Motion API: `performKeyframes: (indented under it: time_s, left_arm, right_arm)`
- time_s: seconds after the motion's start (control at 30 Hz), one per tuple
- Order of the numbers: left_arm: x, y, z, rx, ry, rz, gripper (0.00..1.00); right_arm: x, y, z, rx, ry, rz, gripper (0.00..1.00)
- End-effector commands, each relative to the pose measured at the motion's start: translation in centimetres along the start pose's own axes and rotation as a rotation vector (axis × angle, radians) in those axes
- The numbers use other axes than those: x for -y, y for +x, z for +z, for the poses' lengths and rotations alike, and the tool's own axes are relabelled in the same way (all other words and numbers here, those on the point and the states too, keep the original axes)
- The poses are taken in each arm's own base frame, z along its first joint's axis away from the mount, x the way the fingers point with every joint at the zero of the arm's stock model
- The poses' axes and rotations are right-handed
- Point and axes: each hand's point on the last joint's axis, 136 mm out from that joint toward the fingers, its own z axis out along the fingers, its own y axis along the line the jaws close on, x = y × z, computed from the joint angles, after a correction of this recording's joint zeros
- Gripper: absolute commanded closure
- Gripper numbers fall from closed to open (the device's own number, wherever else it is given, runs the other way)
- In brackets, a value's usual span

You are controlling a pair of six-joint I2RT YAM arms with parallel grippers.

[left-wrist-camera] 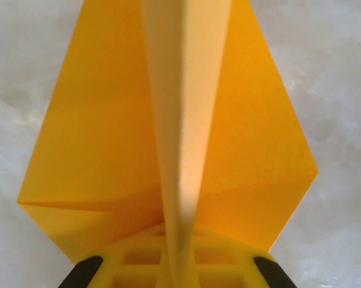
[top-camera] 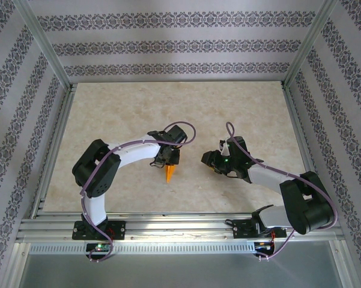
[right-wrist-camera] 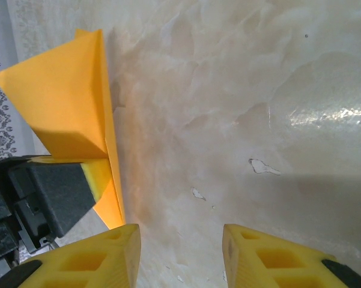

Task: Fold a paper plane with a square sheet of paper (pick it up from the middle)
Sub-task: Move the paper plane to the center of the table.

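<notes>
Two wings already splay from the paper plane [left-wrist-camera: 246, 138], so the folding looks nearly finished. The left gripper [top-camera: 168, 161] pinches the plane's upright centre crease, close over the table [right-wrist-camera: 258, 90]. The right gripper [right-wrist-camera: 180, 240] stands part open and empty just right of the plane. Next it probably sharpens a wing crease or takes the plane over.

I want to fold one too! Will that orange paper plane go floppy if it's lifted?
Probably light: the left tool holds the thin folded orange paper plane by its centre fold alone. Likely fairly stiff: its creased wings spread out without drooping. Hard squeezing might crumple it.
</notes>
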Motion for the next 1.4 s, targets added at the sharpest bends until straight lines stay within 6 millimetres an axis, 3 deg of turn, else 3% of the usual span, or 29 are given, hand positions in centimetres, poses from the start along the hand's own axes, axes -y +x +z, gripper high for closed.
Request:
performKeyframes:
  time_s: [0.0,0.3,0.83,1.03,1.17,1.37]
  left_arm:
    - [-1.4,0.1,-0.4,0.003,-0.102,0.007,0.92]
    - [-0.3,0.7,1.0,-0.049,-0.057,0.003,0.89]
    - [-0.1,1.0,2.2,-0.081,-0.062,0.001,0.84]
    - [-0.3,1.5,3.4,-0.105,-0.077,-0.009,0.77]
    - [-0.4,1.5,4.1,-0.116,-0.084,-0.007,0.64]
    - [-0.7,0.7,4.6,-0.108,-0.111,-0.018,0.59]
  right_arm:
    - [0.5,0.2,0.0,-0.005,0.000,0.005,0.59]
    - [0.3,0.3,0.0,-0.007,-0.006,0.007,0.59]
    - [0.4,0.3,0.1,-0.011,-0.004,0.011,0.59]
    - [0.3,0.3,0.0,-0.013,-0.005,0.006,0.59]
    - [0.3,0.3,0.0,-0.013,-0.005,0.006,0.59]
    - [0.0,0.1,-0.4,-0.003,-0.009,-0.005,0.59]
